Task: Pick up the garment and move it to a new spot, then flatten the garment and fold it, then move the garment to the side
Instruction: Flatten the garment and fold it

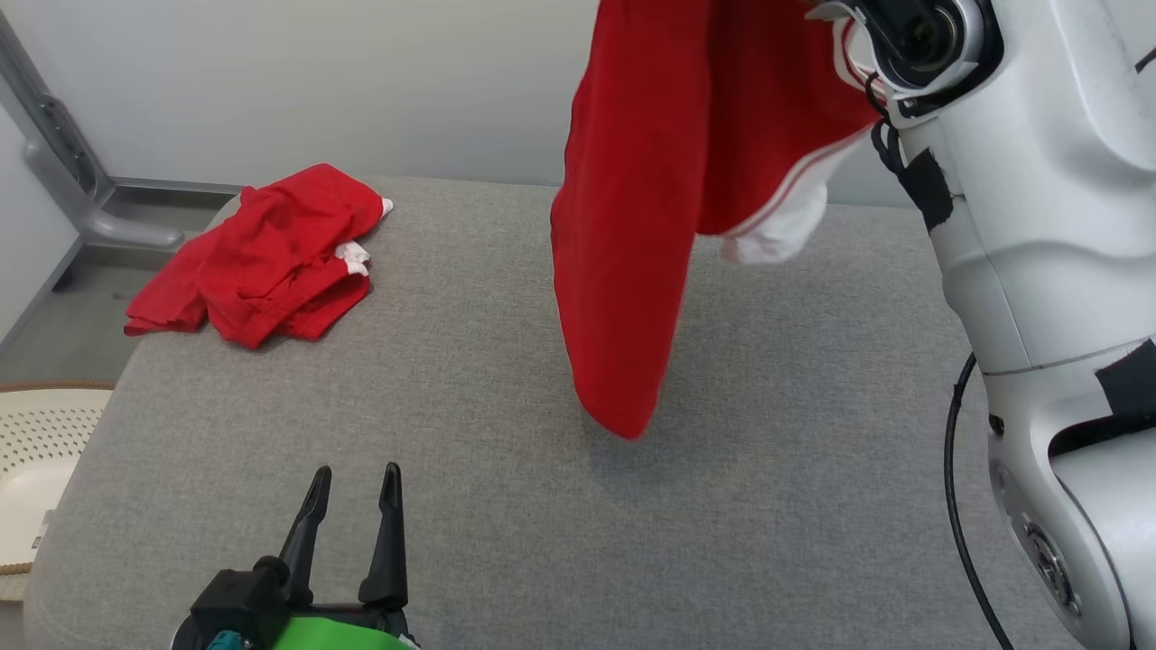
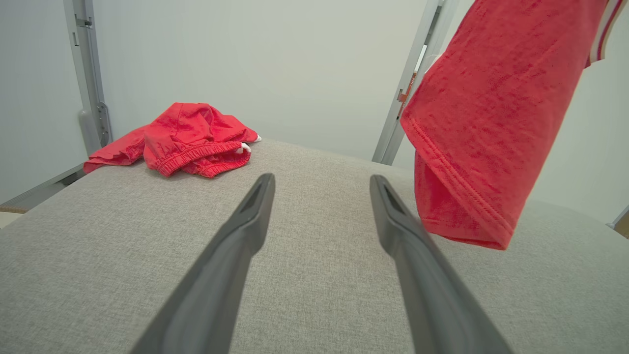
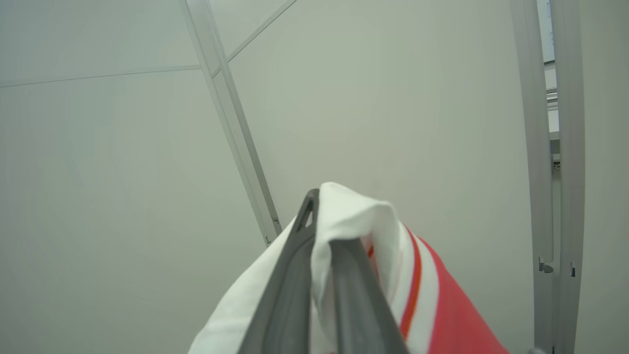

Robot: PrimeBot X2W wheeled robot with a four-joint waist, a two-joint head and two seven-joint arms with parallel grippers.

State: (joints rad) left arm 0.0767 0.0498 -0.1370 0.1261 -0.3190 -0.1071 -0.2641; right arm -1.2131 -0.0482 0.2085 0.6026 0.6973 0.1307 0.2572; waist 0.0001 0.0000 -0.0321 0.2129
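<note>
A red garment (image 1: 632, 226) with white striped trim hangs in the air over the grey table (image 1: 506, 542), its lowest tip just above the cloth surface. In the left wrist view the same garment (image 2: 486, 128) dangles at the right. My right gripper (image 3: 324, 221) is raised high and shut on the garment's white edge (image 3: 354, 216); its fingertips are out of the head view, above its top edge. My left gripper (image 1: 354, 483) stands open near the table's front left, holding nothing, well left of the hanging cloth.
A second red garment (image 1: 262, 257) lies crumpled at the table's far left corner. A pale perforated basket (image 1: 36, 460) sits off the table's left edge. A grey metal frame (image 1: 72, 171) stands at the back left.
</note>
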